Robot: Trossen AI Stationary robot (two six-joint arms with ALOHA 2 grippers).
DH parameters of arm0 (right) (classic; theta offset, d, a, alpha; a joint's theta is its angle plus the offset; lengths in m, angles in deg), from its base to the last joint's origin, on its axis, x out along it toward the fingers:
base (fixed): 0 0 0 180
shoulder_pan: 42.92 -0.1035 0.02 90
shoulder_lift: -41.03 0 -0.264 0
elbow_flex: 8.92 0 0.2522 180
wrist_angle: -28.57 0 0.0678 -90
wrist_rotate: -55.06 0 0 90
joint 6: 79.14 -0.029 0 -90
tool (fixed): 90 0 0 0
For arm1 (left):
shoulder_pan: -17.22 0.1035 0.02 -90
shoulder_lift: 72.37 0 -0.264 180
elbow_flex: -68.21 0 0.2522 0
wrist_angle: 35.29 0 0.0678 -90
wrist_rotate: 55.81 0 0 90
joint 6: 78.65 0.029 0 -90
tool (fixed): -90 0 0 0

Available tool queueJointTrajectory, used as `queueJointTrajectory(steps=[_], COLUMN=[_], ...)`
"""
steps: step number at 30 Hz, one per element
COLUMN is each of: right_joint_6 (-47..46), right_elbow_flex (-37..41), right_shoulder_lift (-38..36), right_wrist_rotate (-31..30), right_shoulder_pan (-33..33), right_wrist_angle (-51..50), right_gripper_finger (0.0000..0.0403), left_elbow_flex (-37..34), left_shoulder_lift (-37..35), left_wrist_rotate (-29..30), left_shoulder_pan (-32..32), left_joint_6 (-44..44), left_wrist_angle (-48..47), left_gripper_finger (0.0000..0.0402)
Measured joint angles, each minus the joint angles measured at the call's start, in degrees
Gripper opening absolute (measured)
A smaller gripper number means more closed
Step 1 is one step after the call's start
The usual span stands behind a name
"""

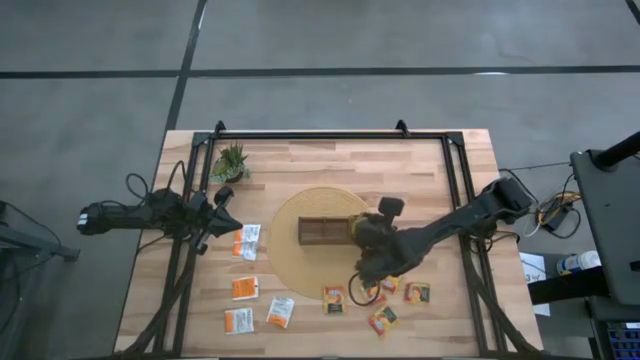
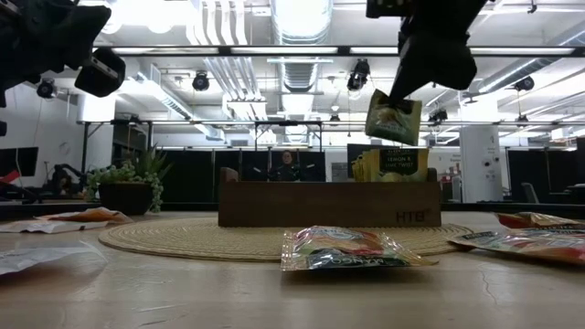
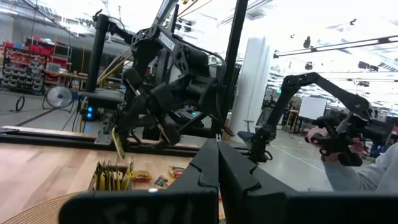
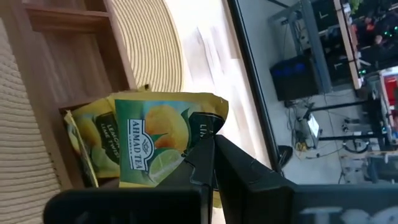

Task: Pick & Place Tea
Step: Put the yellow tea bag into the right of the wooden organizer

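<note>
The dark wooden tray (image 1: pixel 322 232) lies on a round woven mat (image 1: pixel 288 255). Several yellow-green tea sachets (image 2: pixel 391 165) stand upright in the tray's right-hand end. My right gripper (image 2: pixel 419 84) hangs above that end, shut on one more yellow-green sachet (image 4: pixel 163 142). Loose tea sachets lie on the table near the front: white-and-orange ones (image 1: pixel 247 241), orange ones (image 1: pixel 245 288) and yellow-green ones (image 1: pixel 334 298). My left gripper (image 3: pixel 217 163) is shut and waits at the table's left side (image 1: pixel 226 210), touching nothing. My right gripper pinches the yellow-green sachet between its two fingers at the upper edge (image 4: pixel 194 151). The fingers come from above, slanting down. The sachet hangs tilted below them (image 2: pixel 394 119), lifted clear, just over the sachets that stand in the tray.
A small potted plant (image 1: pixel 230 160) stands at the far left of the table. A black frame's rails (image 1: pixel 452 190) run along the table's sides and far edge. One sachet (image 2: pixel 352 249) lies close to the low camera. A person's sleeve (image 3: pixel 364 177) shows beyond the table.
</note>
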Motion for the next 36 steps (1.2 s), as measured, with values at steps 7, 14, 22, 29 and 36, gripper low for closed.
queueJointTrajectory(steps=[7,14,22,29,36], right_joint_6=[3.0,5.5,7.0,11.8,15.5], right_elbow_flex=[-0.4,0.4,2.1,2.6,2.6], right_shoulder_lift=[1.0,0.9,0.9,0.9,1.0], right_wrist_rotate=[0.0,0.0,0.0,0.0,1.4], right_shoulder_pan=[0.0,0.0,0.1,0.1,0.1], right_wrist_angle=[0.0,0.9,1.5,6.0,8.3], right_gripper_finger=[0.0008,0.0008,0.0008,0.0008,0.0008], left_elbow_flex=[0.0,0.0,0.0,0.0,0.0], left_shoulder_lift=[0.0,0.0,0.0,0.0,0.0], left_wrist_rotate=[0.0,0.0,0.0,0.0,0.0], left_shoulder_pan=[0.0,0.0,0.0,0.0,0.0], left_joint_6=[0.0,0.0,0.0,0.0,0.0], left_wrist_angle=[0.0,0.0,0.0,0.0,0.0], left_gripper_finger=[0.0000,0.0000,0.0000,0.0000,0.0000])
